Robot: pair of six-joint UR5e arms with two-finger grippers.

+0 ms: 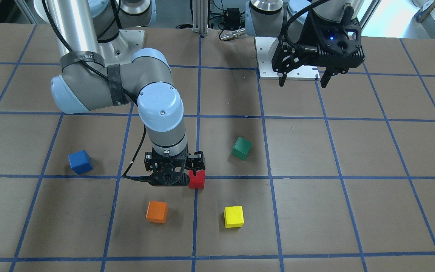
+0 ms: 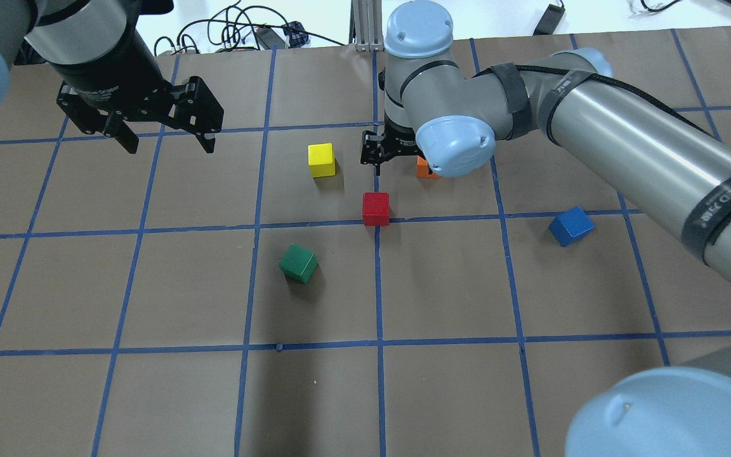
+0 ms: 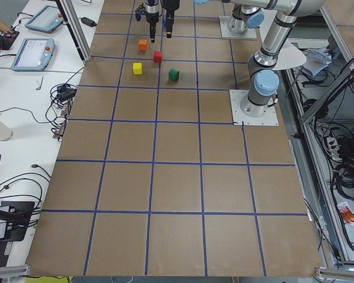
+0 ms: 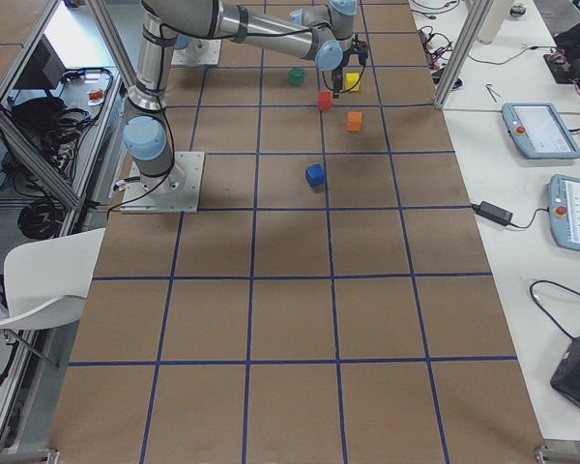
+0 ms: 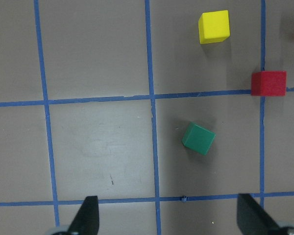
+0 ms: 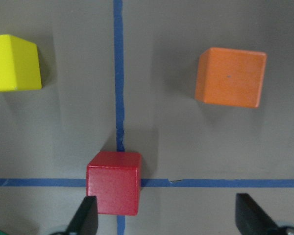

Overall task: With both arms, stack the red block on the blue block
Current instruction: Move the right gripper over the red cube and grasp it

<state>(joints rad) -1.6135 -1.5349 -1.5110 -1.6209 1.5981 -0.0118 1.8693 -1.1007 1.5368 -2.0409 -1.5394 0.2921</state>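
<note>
The red block (image 1: pixel 196 179) sits on a blue tape crossing near the table's middle; it also shows in the overhead view (image 2: pixel 375 209). My right gripper (image 1: pixel 175 172) hovers just beside and above it, open and empty. In the right wrist view the red block (image 6: pixel 113 182) lies close to the view's left fingertip (image 6: pixel 85 218), off centre between the open jaws. The blue block (image 1: pixel 80 161) sits alone on my right side, as the overhead view (image 2: pixel 571 226) shows. My left gripper (image 2: pixel 165 143) is open and empty, raised high over the far left of the table.
An orange cube (image 1: pixel 156 211) and a yellow cube (image 1: pixel 233 216) lie just beyond the red block. A green cube (image 1: pixel 241 148) lies on its nearer left side. The brown table (image 2: pixel 150 393) carries a blue tape grid.
</note>
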